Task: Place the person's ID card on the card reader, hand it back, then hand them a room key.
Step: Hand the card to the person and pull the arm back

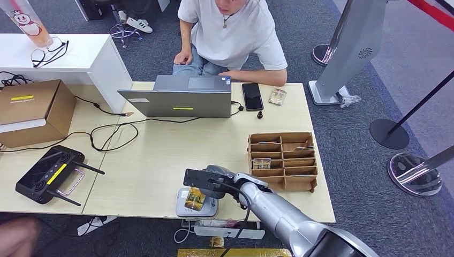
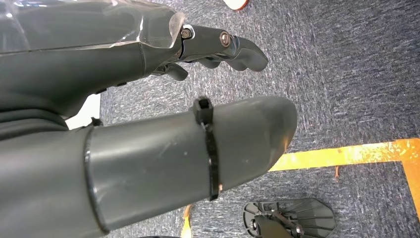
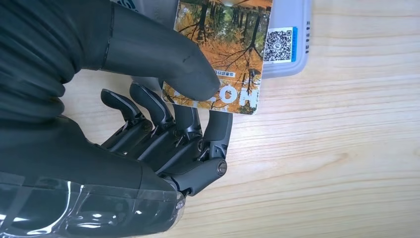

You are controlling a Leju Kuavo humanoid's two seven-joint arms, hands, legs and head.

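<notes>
You're on the first step: the card (image 1: 195,198), low centre of the head view, is held just over the grey reader (image 1: 196,203) at the surface's near edge. Your right hand (image 1: 214,181) pinches it, thumb on its face, fingers (image 3: 218,130) curled underneath. Next, probably keep it low over the reader. Left hand (image 2: 148,99) hangs, fingers spread, empty.

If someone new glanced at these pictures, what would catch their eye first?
Most striking is the silver right arm reaching over the table's near edge, its right hand pinching an autumn-forest card over the grey card reader. Behind it sit a wooden card rack and an open laptop, with a person seated opposite.
</notes>
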